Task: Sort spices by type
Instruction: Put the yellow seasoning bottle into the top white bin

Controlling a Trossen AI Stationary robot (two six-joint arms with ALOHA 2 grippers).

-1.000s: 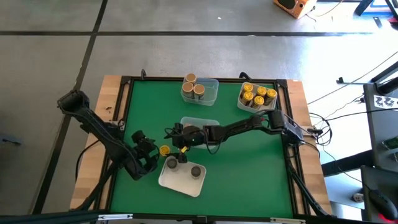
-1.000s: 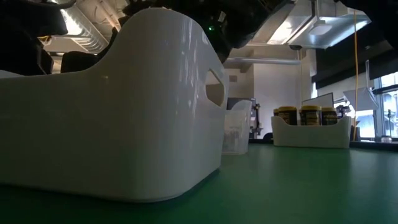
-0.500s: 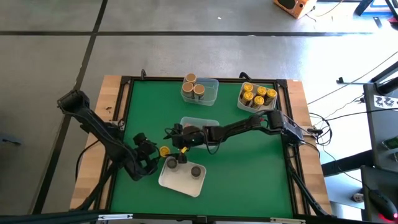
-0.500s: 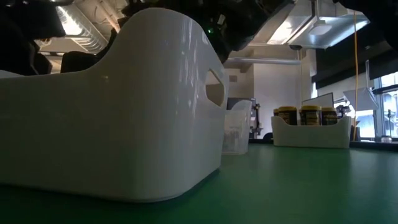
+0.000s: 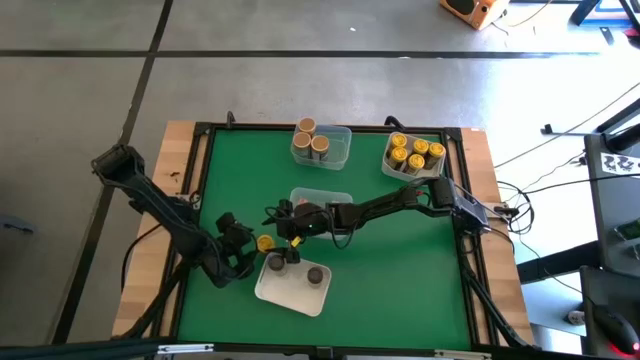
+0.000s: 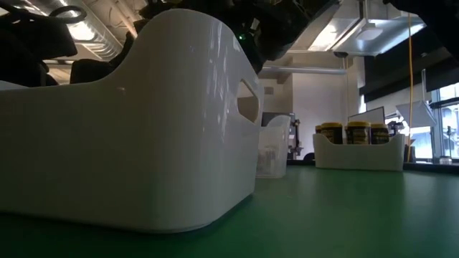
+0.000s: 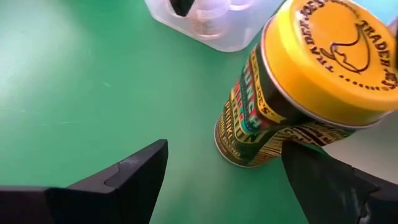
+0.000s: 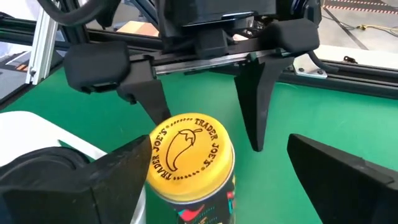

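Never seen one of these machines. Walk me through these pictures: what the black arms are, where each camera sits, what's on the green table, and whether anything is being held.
These are two robot arms at a green table, each ending in a two-finger gripper. One camera looks straight down, one sits at table height, and one rides on each wrist.

On the table are plastic trays: the tray of yellow-lidded jars, the tray of tan-lidded jars, a clear tray with a few items in it and a white tray with dark-lidded jars.

A single yellow-lidded spice jar stands on the mat beside the white tray. The left gripper and the right gripper both sit close around it, open. Nothing is held.
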